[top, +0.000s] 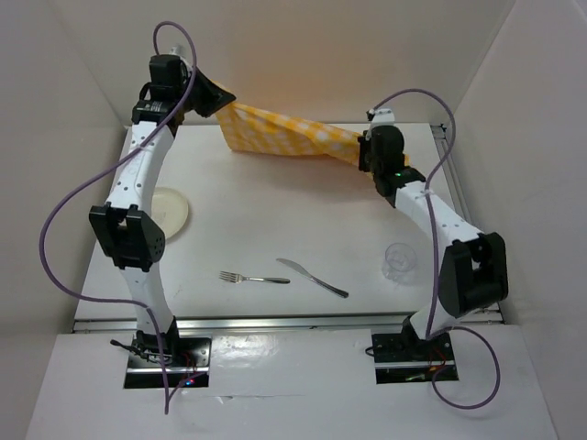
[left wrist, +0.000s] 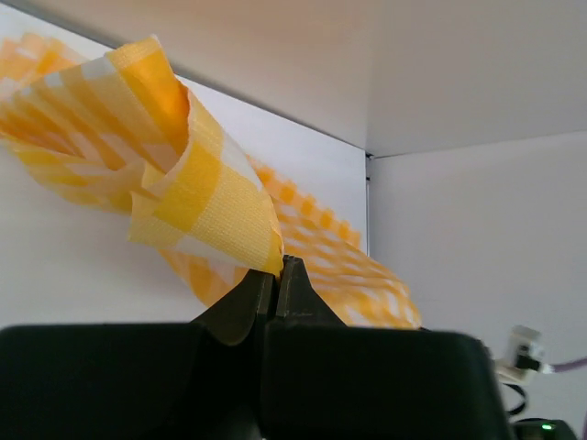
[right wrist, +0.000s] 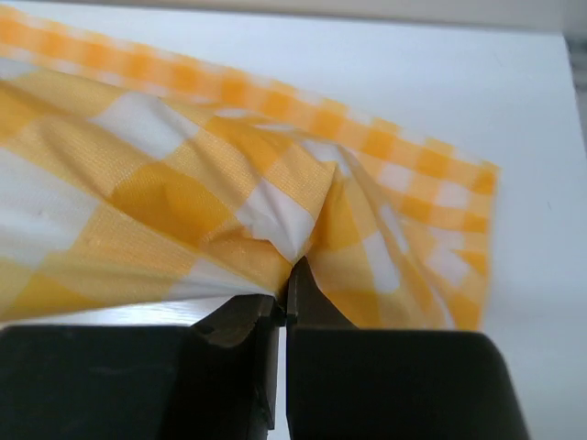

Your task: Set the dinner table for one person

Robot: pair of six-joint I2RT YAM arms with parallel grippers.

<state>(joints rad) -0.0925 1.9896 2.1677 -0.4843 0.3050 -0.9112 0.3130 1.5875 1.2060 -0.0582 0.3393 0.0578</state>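
A yellow-and-white checked cloth (top: 284, 136) hangs stretched above the far part of the white dinner table (top: 275, 211). My left gripper (top: 223, 99) is shut on its left corner, seen in the left wrist view (left wrist: 278, 266) with the cloth (left wrist: 183, 183) bunched above the jaws. My right gripper (top: 359, 151) is shut on its right end, seen in the right wrist view (right wrist: 289, 275) with the cloth (right wrist: 183, 183) spread ahead of it. A cream plate (top: 170, 211), a fork (top: 252, 277), a knife (top: 312, 277) and a clear glass (top: 398, 260) lie on the table.
White walls enclose the table at the back and both sides (top: 73, 110). The plate lies beside the left arm, the glass beside the right arm. A metal rail (top: 275, 321) runs along the table's near edge.
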